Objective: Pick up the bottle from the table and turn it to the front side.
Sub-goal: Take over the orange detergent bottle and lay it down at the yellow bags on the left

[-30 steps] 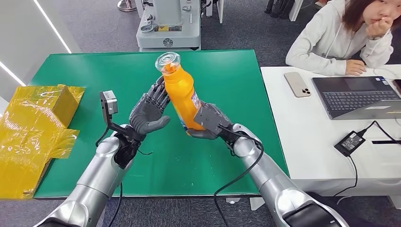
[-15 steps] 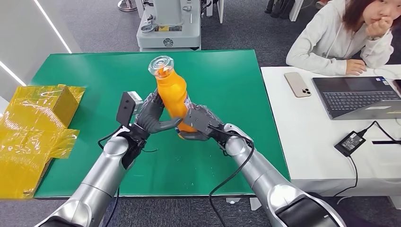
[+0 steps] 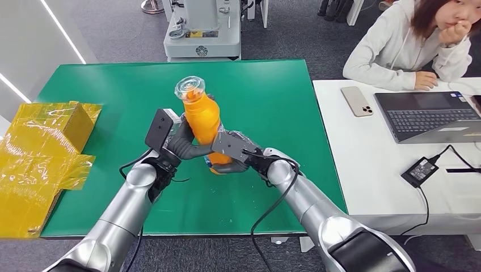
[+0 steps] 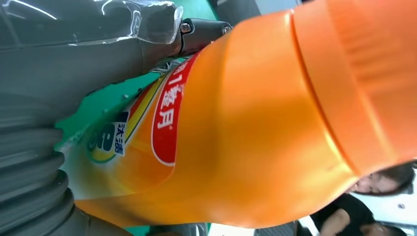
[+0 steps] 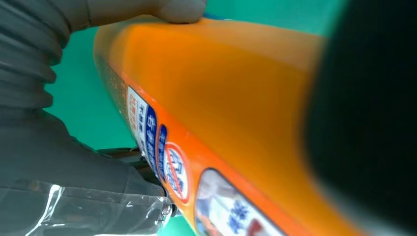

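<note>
Bottle point(image 3: 203, 120) lifted clear of green surface point(image 3: 102, 90) | right hand point(image 3: 231, 152) gripped base, left hand point(image 3: 184, 144) clasped side | turning to front remained

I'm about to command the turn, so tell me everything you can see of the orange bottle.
The orange bottle looks like glossy plastic, with a clear cap on top and a printed label with red, blue and white patches low on its body. It stands nearly upright, tilted slightly, above the green table. The left hand and right hand both grip its lower body from opposite sides.
</note>
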`<state>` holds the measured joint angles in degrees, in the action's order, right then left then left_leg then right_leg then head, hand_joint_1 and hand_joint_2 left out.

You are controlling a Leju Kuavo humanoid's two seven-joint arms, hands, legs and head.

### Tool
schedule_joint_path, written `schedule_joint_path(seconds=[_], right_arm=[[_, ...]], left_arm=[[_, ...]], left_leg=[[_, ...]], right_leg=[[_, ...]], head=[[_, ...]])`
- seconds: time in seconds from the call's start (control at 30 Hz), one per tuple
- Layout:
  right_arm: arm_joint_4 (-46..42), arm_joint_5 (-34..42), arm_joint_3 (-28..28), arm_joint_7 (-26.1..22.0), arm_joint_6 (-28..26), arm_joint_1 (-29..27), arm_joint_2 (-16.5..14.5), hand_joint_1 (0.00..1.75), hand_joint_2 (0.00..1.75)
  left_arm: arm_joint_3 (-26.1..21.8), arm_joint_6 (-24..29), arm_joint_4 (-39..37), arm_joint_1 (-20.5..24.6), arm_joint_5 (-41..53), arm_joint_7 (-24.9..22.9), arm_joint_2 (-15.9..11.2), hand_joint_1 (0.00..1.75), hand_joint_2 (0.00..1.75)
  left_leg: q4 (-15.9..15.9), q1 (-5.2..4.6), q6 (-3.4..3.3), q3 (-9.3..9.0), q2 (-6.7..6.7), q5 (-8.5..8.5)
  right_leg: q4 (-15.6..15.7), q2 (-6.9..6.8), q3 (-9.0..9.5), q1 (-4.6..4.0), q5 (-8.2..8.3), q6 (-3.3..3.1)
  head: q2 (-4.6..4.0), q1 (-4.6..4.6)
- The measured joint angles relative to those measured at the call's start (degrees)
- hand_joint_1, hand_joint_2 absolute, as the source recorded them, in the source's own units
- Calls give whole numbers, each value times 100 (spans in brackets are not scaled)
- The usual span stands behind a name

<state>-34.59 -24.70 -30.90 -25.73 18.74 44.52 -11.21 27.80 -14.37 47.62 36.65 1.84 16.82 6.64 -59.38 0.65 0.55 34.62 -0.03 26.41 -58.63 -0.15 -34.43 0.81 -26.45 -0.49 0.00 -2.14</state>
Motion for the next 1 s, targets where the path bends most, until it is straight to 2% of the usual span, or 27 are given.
schedule_joint_path(seconds=[0.07,0.2,0.4,0.43,0.5,0.57,0.67,0.9,1.0], right_arm=[[19,28,-30,0,-21,1,8,175,175],[33,68,-57,0,-55,0,17,175,175],[-28,186,-156,15,-170,-43,63,175,175],[-49,195,-163,21,-196,-61,71,168,175],[-95,200,-172,27,-248,-100,90,107,175],[-133,200,-179,23,-280,-130,107,34,175],[-188,210,-182,-11,-350,-168,122,0,175],[-318,261,-182,-107,-529,-204,183,0,175],[-439,314,-162,-181,-628,-287,240,0,175]], left_arm=[[-8,-88,14,-5,-96,-16,10,1,175],[-35,-181,49,-29,-214,-56,21,175,175],[-81,-528,171,-144,-780,-220,22,175,175],[-83,-553,176,-155,-874,-241,22,175,175],[-83,-569,178,-169,-997,-262,22,175,175],[-83,-569,178,-174,-1035,-265,23,175,175],[-83,-564,178,-173,-1057,-237,27,175,175],[-80,-523,178,-172,-1113,-150,76,175,175],[-52,-337,180,-168,-934,16,89,175,175]], left_leg=[[0,0,0,0,1,0],[0,0,0,0,2,0],[0,0,0,-1,3,0],[0,0,0,-1,3,0],[-1,0,0,-1,4,0],[-1,0,0,-1,5,0],[-2,0,0,-2,6,0],[-2,0,0,-2,8,0],[-2,0,0,-2,6,0]], right_leg=[[0,1,0,0,0,0],[0,3,-1,0,0,0],[1,5,-3,0,0,0],[1,5,-4,0,0,0],[1,5,-4,0,0,0],[1,7,-4,0,0,0],[1,9,-5,0,0,0],[1,10,-6,0,0,0],[2,9,-5,0,0,0]], head=[[0,0],[0,0],[0,1],[0,1],[0,0],[0,0],[0,0],[0,1],[0,0]])
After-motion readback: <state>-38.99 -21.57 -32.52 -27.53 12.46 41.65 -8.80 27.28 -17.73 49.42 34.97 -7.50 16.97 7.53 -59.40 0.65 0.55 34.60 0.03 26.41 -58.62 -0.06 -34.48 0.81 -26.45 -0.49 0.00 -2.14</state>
